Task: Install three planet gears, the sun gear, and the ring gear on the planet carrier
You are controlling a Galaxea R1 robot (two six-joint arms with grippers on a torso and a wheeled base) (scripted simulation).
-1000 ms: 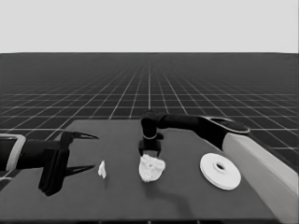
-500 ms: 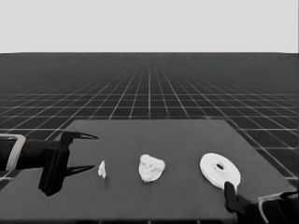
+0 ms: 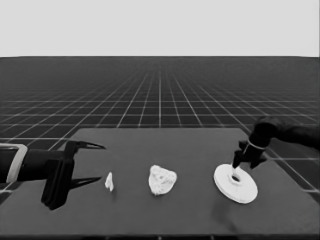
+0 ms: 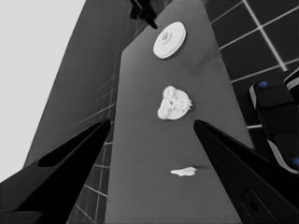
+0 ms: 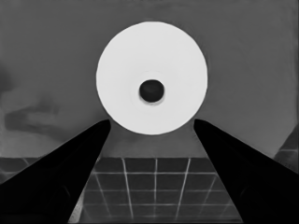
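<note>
Gears (image 3: pixel 162 179) sit bunched on the smaller round part in the middle of the bench (image 3: pixel 150 145), and the larger round part (image 3: pixel 235 183) lies flat near the right end. The right hand (image 3: pixel 239 167) hangs just over that big part's hole with its fingers spread wide and holding nothing, while the left hand (image 3: pixel 95 162) waits wide open at the left end, near a thin white piece (image 3: pixel 109 182). If the fingers close on the hole's edge and not around the rim, I think the part could slip or tip.
</note>
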